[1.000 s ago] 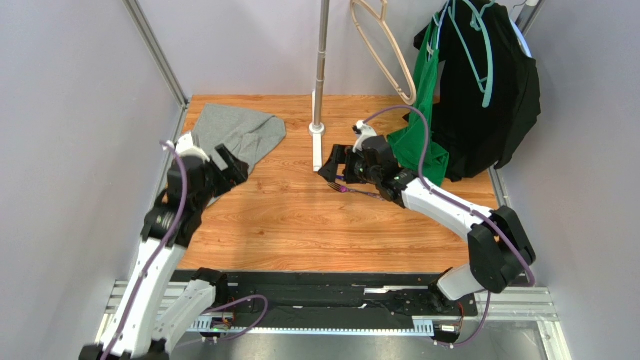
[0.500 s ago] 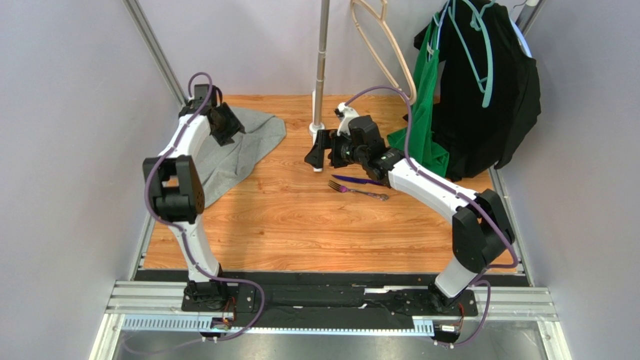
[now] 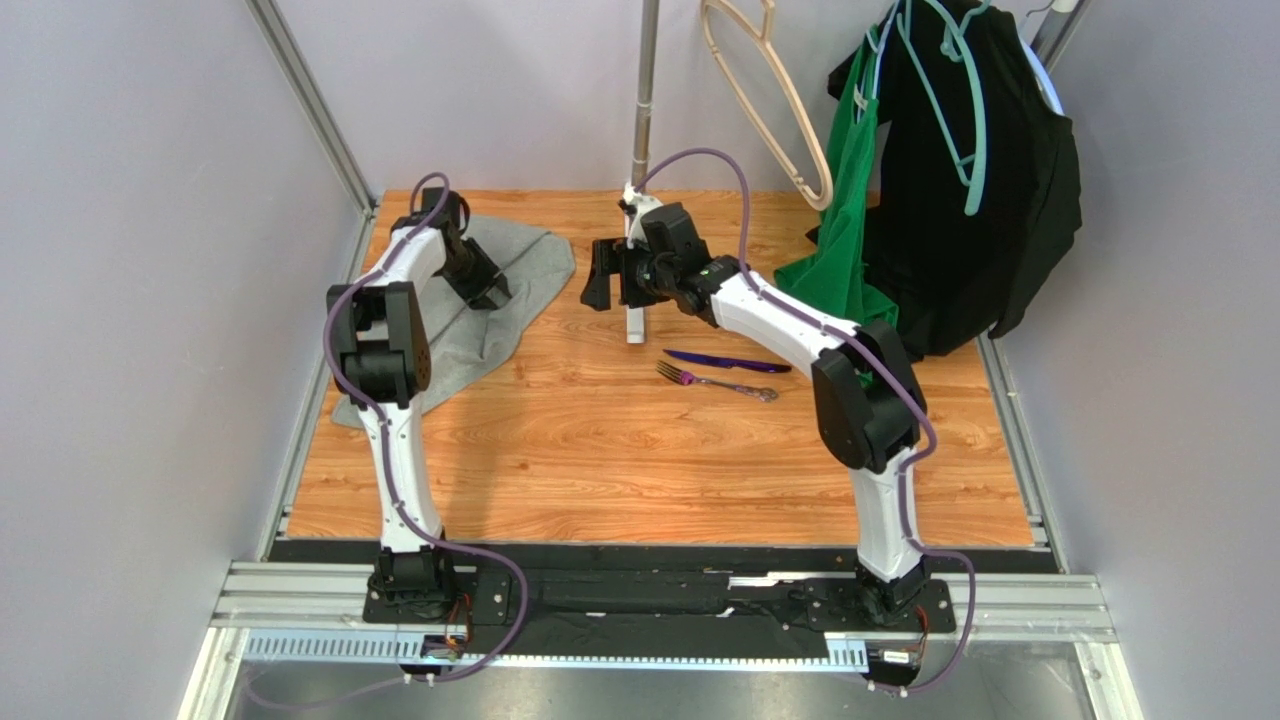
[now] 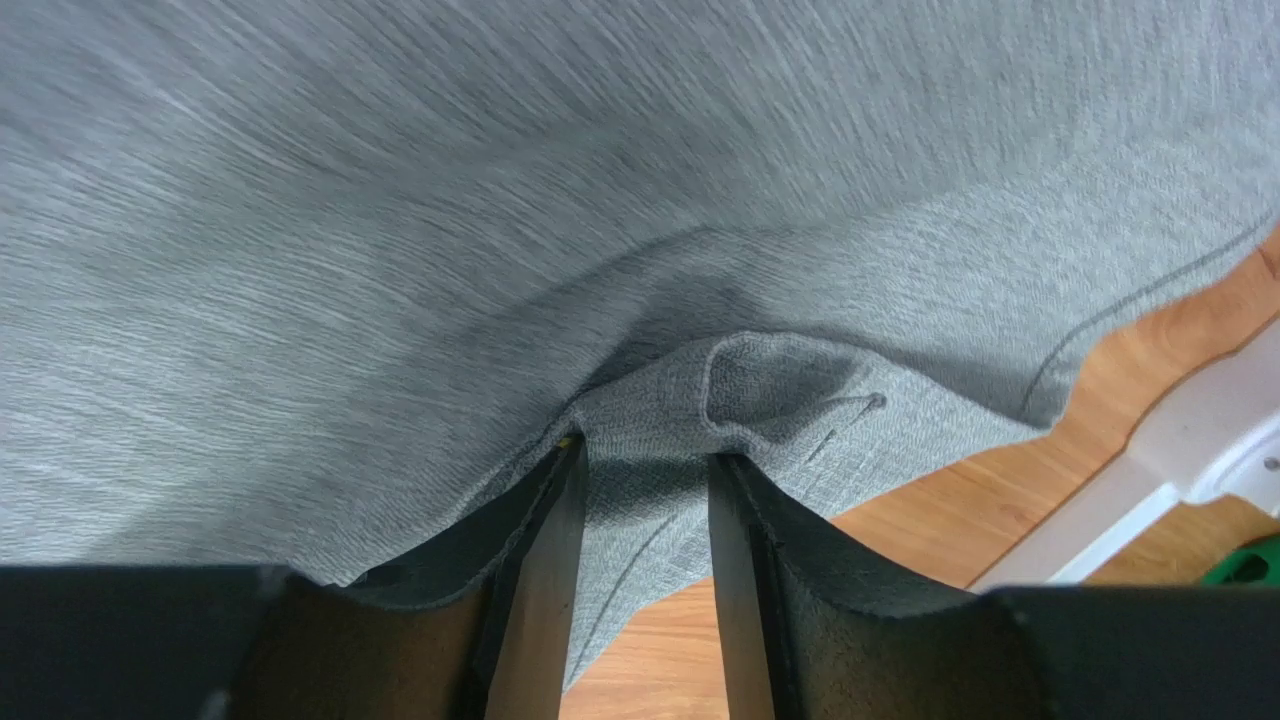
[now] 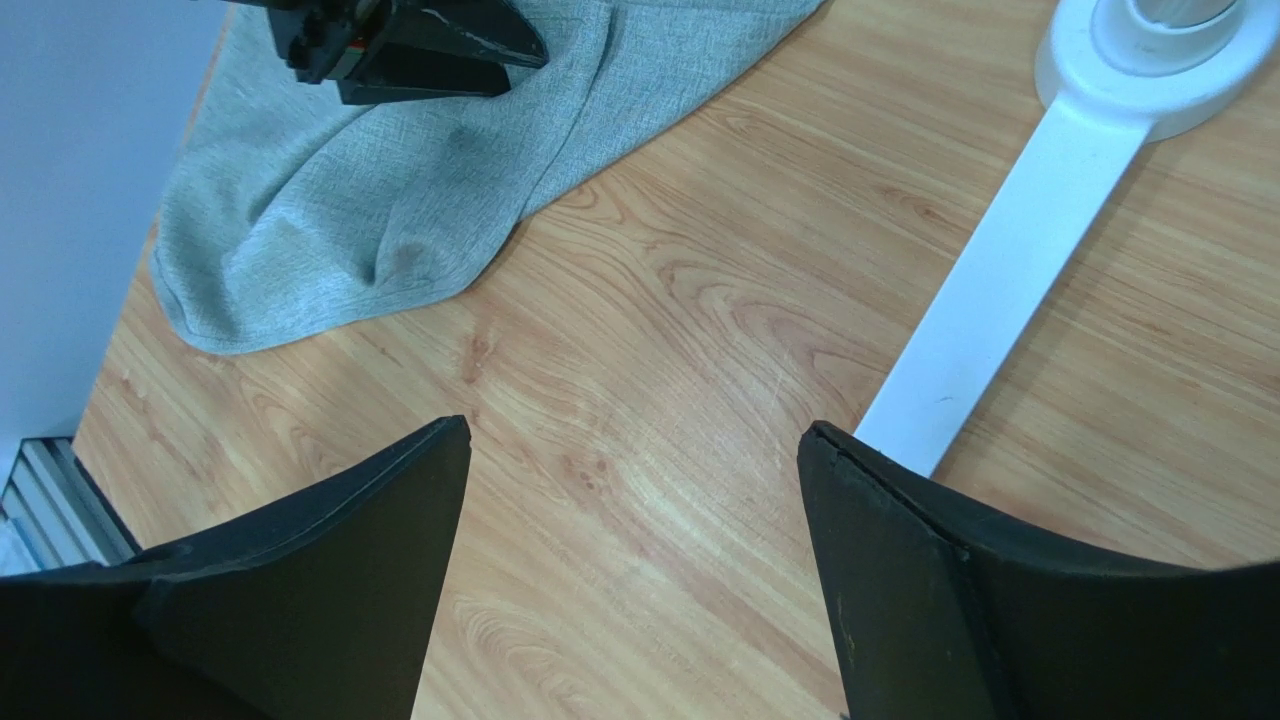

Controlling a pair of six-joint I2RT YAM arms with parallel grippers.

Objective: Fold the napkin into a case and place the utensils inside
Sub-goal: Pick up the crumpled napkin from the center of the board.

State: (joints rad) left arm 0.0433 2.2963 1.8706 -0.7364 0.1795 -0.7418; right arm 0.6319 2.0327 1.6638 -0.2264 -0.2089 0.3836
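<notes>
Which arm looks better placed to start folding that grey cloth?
Left. The left gripper is closing around a fold of the napkin. The right gripper hangs open over the bare table by the white stand base, off the cloth.

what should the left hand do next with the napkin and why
Probably close the left hand fully before lifting. Its fingers straddle a bunched fold at the edge of the napkin, but a firm pinch isn't clear yet. The right hand hangs open over the wooden table, holding nothing, so it can't help yet.
</notes>
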